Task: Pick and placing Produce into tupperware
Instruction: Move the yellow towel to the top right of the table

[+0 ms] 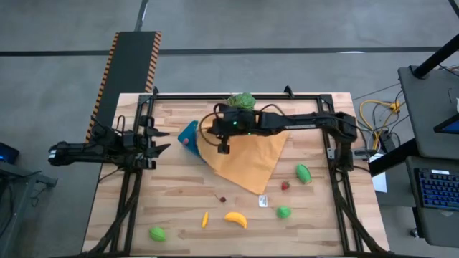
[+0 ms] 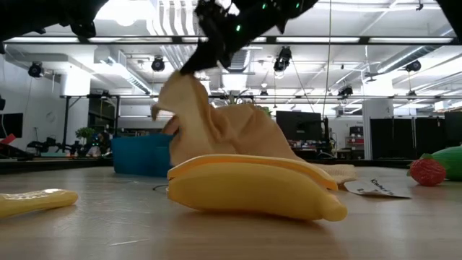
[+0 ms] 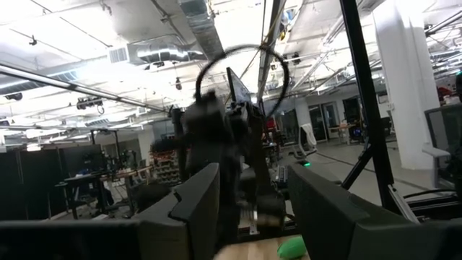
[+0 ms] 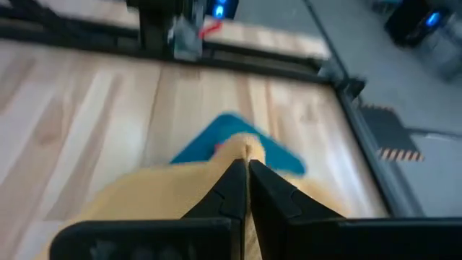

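The orange-yellow cloth (image 1: 247, 161) lies over the table's middle, and my right gripper (image 1: 215, 141) is shut on its left corner, which is raised over the blue tupperware (image 1: 189, 133). A small pinkish piece (image 1: 185, 141) shows inside the tupperware. Produce lies on the near half of the table: a banana (image 1: 235, 219), a small orange-yellow piece (image 1: 205, 219), green pieces (image 1: 157, 233) (image 1: 284, 212) (image 1: 304, 173), a red one (image 1: 285, 185) and a tiny brown one (image 1: 222, 199). My left gripper (image 1: 161, 140) hovers open just left of the tupperware. My right gripper pinches the cloth's left corner (image 4: 244, 150) between its two shut fingers, coming from above and slanting down. That corner is lifted off the table and the cloth (image 2: 216, 130) hangs below the fingers in slack folds, while its right part stays on the table.
A leafy green plant (image 1: 242, 100) stands at the far edge behind the right arm. A small white tag (image 1: 263, 201) lies near the cloth's near point. Black frame rails (image 1: 343, 186) run along the left and right sides of the table.
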`<state>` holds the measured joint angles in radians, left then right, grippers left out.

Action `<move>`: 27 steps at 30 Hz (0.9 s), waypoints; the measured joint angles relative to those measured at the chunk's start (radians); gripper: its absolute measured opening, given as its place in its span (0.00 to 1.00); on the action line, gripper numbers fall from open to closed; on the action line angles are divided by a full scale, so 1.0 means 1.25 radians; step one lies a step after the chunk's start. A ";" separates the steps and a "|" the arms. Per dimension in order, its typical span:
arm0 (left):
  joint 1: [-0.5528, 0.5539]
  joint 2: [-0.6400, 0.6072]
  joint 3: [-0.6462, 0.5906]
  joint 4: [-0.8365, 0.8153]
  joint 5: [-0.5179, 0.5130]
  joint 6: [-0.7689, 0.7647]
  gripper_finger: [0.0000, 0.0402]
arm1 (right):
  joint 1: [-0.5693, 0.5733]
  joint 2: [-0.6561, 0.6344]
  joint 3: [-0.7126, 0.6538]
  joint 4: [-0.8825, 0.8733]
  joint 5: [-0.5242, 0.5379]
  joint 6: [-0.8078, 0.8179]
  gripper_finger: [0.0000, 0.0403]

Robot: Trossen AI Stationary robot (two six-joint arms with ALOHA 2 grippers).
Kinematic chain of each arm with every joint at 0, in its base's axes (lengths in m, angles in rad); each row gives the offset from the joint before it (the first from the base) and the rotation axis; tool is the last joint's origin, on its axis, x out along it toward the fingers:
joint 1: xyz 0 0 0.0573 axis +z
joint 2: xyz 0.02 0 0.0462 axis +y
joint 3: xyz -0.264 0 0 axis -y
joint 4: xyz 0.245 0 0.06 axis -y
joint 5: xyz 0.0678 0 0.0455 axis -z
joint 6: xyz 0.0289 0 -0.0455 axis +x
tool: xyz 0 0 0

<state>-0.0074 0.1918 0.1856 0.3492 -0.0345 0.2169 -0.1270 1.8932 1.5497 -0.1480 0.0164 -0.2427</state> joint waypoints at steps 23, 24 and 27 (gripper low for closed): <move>0.001 -0.005 0.000 0.000 0.001 0.000 0.38 | -0.003 -0.207 0.221 -0.182 0.003 -0.104 0.02; 0.001 -0.005 0.000 0.000 0.001 0.000 0.38 | -0.002 -0.206 0.249 -0.206 0.005 -0.105 0.02; 0.001 -0.005 0.000 0.000 0.001 0.000 0.38 | -0.001 -0.205 0.316 -0.262 0.009 -0.106 0.02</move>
<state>-0.0067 0.1852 0.1856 0.3496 -0.0334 0.2169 -0.1289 1.6367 1.9452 -0.4755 0.0274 -0.3757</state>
